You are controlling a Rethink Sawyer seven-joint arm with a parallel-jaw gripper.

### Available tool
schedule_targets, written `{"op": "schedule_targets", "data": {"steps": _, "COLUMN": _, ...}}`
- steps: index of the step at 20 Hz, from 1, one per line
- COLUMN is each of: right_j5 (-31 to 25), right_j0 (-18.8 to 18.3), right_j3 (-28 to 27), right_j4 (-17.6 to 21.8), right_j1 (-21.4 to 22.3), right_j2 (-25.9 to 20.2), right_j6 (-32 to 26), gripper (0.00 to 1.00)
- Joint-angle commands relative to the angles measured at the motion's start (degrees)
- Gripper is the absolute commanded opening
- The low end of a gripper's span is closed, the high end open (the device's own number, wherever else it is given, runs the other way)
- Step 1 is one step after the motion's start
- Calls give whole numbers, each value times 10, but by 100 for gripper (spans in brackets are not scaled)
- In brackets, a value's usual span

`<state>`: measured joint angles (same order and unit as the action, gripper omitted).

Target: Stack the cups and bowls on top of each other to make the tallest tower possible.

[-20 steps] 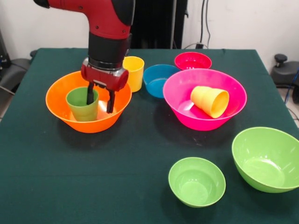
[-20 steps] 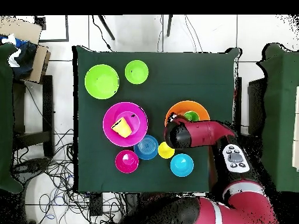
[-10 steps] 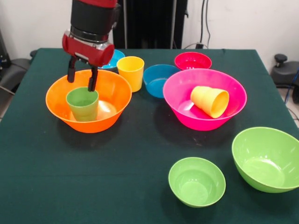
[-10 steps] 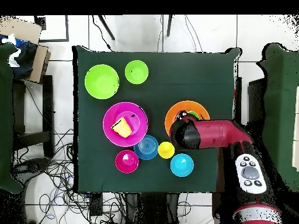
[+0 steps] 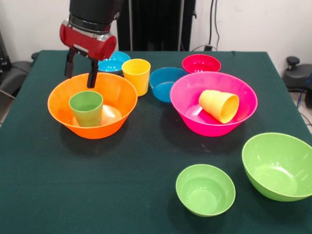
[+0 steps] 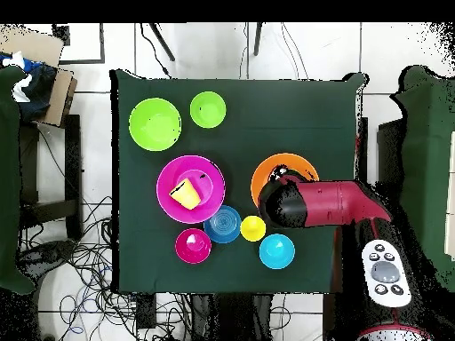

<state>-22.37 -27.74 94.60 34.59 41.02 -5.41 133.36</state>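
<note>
Green cup point(image 5: 86, 107) stood upright, mouth up, inside the large orange bowl point(image 5: 119, 95), slightly toward the bowl's camera-left side in the front view; long axis vertical. Gripper point(image 5: 78, 72) hung above the bowl's far-left rim, fingers spread with nothing between them, pointing down at a slight tilt. Key relation: the cup sat below the fingertips and a bit toward the camera and to the right, clear of both fingers, no contact. Any regrasp would likely need a short shift back over the cup, then a straight drop along its axis; otherwise the arm was free to go elsewhere. Overhead view mostly hid the cup under the arm, so offset was judged from the front view only. Yellow cup point(image 5: 136, 75) stood upright just beside the orange bowl's far-right rim, nearest other candidate. Orange-yellow cup point(image 5: 219, 105) lay tipped on its side in the large pink bowl point(image 5: 195, 90), axis roughly horizontal, well apart from the gripper; harder pick from above, my guess.
</note>
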Motion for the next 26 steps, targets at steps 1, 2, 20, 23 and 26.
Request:
{"op": "schedule_targets", "data": {"steps": 1, "right_j5": -47, "right_j0": 29, "right_j3": 53, "right_j4": 18, "right_j1": 0, "right_j2": -38, "right_j6": -62, "gripper": 100}}
{"op": "schedule_targets", "data": {"steps": 2, "right_j5": -49, "right_j0": 31, "right_j3": 55, "right_j4": 16, "right_j1": 2, "right_j2": -37, "right_j6": -60, "gripper": 100}}
{"op": "schedule_targets", "data": {"steps": 20, "right_j5": -49, "right_j0": 75, "right_j3": 98, "right_j4": -2, "right_j1": 29, "right_j2": -7, "right_j6": -15, "gripper": 100}}
{"op": "schedule_targets", "data": {"steps": 23, "right_j5": -46, "right_j0": 85, "right_j3": 95, "right_j4": -1, "right_j1": 25, "right_j2": 0, "right_j6": -8, "gripper": 100}}
{"op": "schedule_targets", "data": {"steps": 26, "right_j5": -39, "right_j0": 98, "right_j3": 99, "right_j4": -2, "right_j1": 23, "right_j2": 9, "right_j6": 7, "gripper": 100}}
